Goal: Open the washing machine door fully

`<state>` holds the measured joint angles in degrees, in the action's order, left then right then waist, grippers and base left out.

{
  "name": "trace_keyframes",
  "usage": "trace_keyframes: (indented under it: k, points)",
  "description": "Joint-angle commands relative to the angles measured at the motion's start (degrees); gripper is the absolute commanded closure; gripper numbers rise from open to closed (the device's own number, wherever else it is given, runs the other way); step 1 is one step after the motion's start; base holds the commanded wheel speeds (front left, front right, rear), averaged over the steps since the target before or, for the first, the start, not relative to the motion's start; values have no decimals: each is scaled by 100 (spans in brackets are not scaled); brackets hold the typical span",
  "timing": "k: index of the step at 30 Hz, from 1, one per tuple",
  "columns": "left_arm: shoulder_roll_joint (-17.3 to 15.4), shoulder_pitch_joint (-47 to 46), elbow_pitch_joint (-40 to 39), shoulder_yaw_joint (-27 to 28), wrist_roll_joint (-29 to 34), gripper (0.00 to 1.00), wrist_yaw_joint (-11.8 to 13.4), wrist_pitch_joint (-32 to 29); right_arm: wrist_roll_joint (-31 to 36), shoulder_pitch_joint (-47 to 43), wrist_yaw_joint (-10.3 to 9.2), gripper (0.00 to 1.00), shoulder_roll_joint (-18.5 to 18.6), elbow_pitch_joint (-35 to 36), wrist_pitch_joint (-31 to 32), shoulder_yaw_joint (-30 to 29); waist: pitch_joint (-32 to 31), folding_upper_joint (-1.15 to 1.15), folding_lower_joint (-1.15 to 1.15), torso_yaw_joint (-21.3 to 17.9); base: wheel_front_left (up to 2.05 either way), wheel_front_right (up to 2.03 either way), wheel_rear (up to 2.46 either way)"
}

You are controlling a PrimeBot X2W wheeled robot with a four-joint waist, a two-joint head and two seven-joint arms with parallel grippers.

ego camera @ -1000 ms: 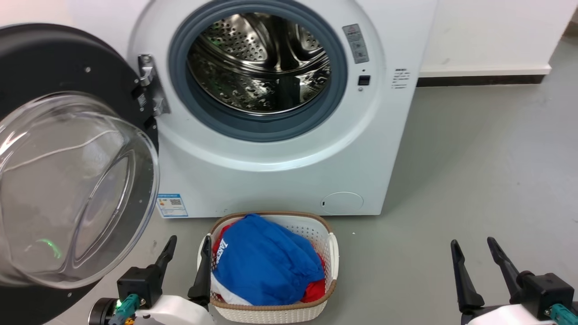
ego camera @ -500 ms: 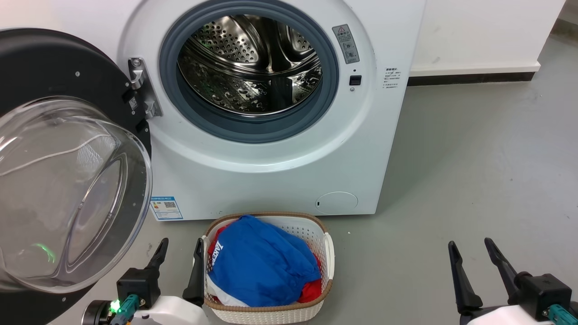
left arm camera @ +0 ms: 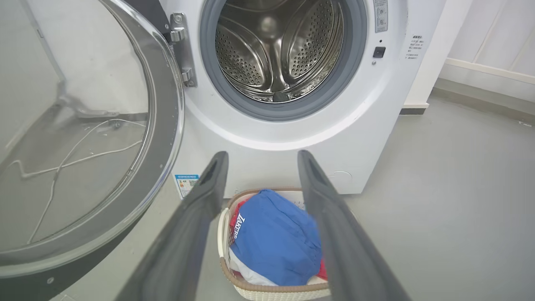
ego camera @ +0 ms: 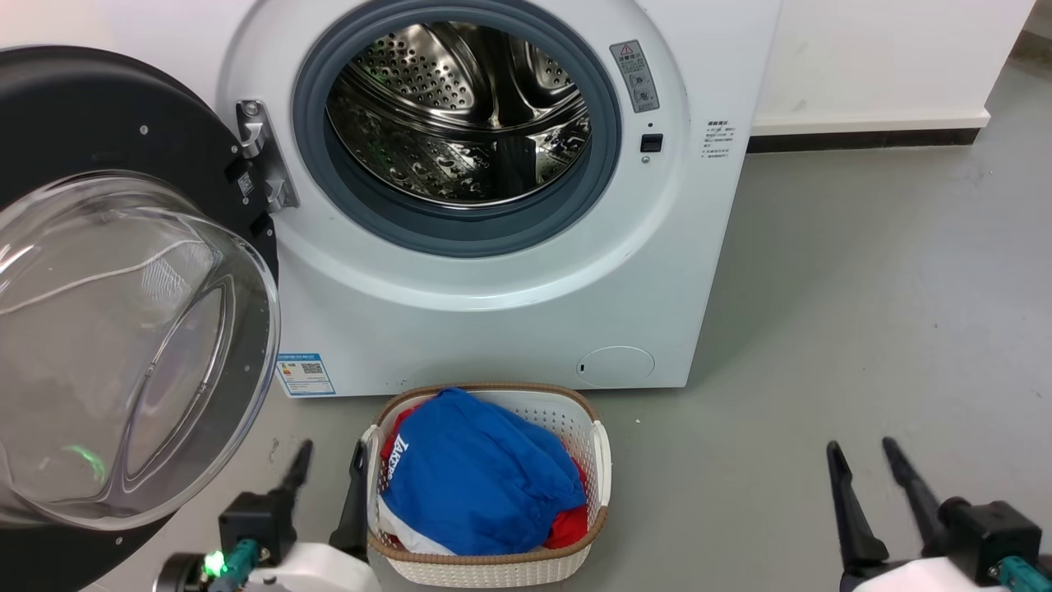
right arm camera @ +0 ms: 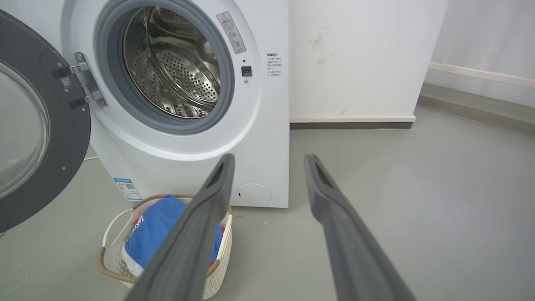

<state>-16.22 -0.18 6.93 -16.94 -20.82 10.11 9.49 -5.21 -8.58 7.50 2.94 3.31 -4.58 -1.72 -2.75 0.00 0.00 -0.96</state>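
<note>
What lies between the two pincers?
Head view: a white basket of clothes beside the left pincer, then bare floor up to the right pincer.

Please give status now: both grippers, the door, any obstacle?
Left gripper open, empty. Right gripper open, empty. Washing machine door stands wide open, untouched. Laundry basket on floor in front.

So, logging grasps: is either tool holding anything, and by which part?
Nothing: left tool and right tool are open, empty, clear of the round glossy black door.

Basket (ego camera: 602,460): white with brown rim, stands on grey floor (ego camera: 863,329).
Clothes: blue garment (ego camera: 485,477) lies over red garment (ego camera: 573,526), inside basket.
</note>
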Motion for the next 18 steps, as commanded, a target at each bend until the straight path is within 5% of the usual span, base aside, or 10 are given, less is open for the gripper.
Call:
trace_keyframes:
  k: [1, 18]
  points:
    - [31, 24, 52, -4, -4, 100, -1, -9, -3, -22, 0, 100, 0, -52, 2, 5, 0, 0, 0, 0, 0, 0, 0]
    - [304, -72, 235, 441, -1516, 100, -362, -320, -1923, 260, 0, 100, 100, -434, 128, 44, 37, 0, 0, 12, 0, 0, 0]
